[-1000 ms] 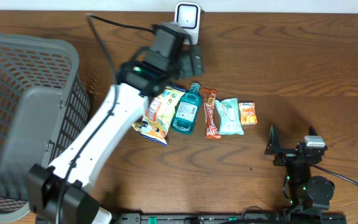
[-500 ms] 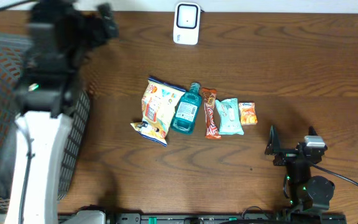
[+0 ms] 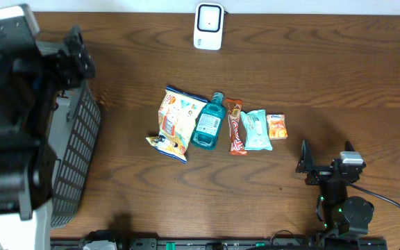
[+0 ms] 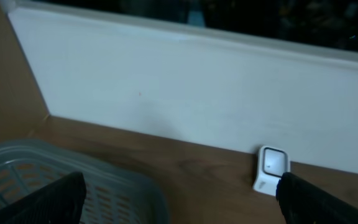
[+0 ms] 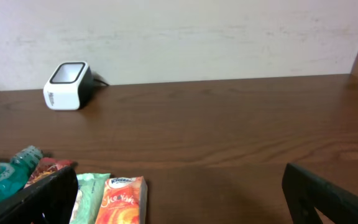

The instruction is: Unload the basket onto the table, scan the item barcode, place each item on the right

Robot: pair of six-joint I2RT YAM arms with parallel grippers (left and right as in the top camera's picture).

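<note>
Hangs over basket (image 4: 114,182) with left gripper (image 4: 179,205) spread wide and empty, scanner (image 4: 272,168) ahead to its right; rests right gripper (image 5: 182,205) equally spread, snacks (image 5: 114,198) just ahead on its left, untouched.

Our overhead cam looked straight down on the table (image 3: 325,83), far edge at top, whole surface in frame. Left wrist cam sat high at the left over the basket (image 4: 123,186), facing the far wall (image 4: 166,87), w/ the scanner (image 4: 271,169) small & distant. Right wrist cam sat low at near right, facing the far wall, snack row (image 5: 107,198) close in. Scanner was in all 3 views; basket in overhead & left wrist; snack row in overhead & right wrist.
</note>
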